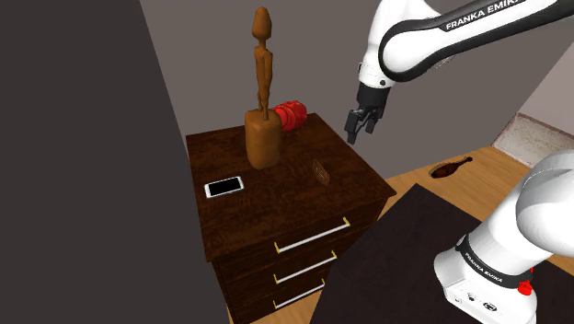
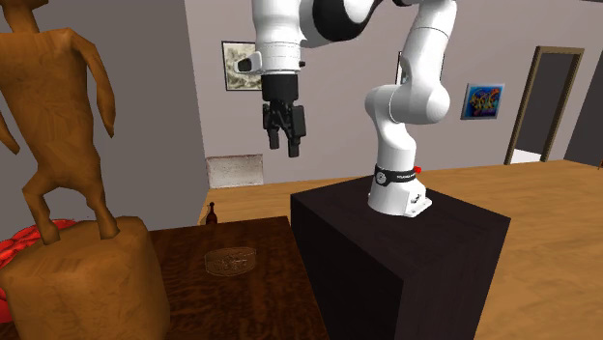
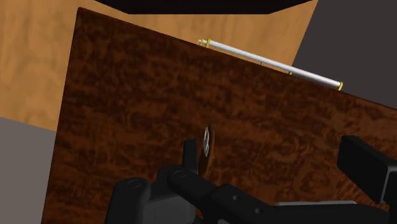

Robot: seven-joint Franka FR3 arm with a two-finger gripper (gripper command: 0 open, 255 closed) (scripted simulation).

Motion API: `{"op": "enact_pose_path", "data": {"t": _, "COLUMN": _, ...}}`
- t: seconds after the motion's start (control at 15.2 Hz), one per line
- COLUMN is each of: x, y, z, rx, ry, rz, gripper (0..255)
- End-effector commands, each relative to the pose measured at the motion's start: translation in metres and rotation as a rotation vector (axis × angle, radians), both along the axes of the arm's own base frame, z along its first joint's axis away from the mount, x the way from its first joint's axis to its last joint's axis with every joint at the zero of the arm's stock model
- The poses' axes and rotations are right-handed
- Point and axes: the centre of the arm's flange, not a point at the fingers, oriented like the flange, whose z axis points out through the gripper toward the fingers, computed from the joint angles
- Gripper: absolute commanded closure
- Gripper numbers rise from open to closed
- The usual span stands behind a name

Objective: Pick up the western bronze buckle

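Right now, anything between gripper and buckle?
Nothing visible. The gripper hangs open in the air over the dresser; the buckle stands bare on its top, apart from the statue, phone and red thing.

High beside the black stand (image 1: pixel 396 248), the shoulder camera looks down on the dark wooden dresser (image 1: pixel 267 216). The second sits low at that dresser top, close behind the wooden statue (image 2: pixel 68 145), facing the arm (image 2: pixel 406 106). The wrist camera looks down close on the same top.

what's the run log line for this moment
phase: pre-grasp | gripper: open, empty, high over dresser | buckle: upright on its edge on dresser, untouched
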Motion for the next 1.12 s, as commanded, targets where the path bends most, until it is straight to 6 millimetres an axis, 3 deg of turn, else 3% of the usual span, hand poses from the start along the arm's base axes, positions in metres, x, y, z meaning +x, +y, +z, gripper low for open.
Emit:
{"op": "enact_pose_path", "data": {"t": 0.0, "x": 0.014, "y": -0.003, "z": -0.024, "rx": 0.003, "ry": -0.001, "rz": 0.001, "gripper": 0}}
{"op": "enact_pose_path", "data": {"t": 0.99, "x": 0.117, "y": -0.020, "z": -0.193, "rx": 0.025, "ry": 0.009, "rz": 0.005, "gripper": 0}}
{"op": "enact_pose_path", "data": {"t": 1.06, "x": 0.120, "y": -0.020, "z": -0.198, "rx": 0.026, "ry": 0.009, "rz": 0.005, "gripper": 0}}
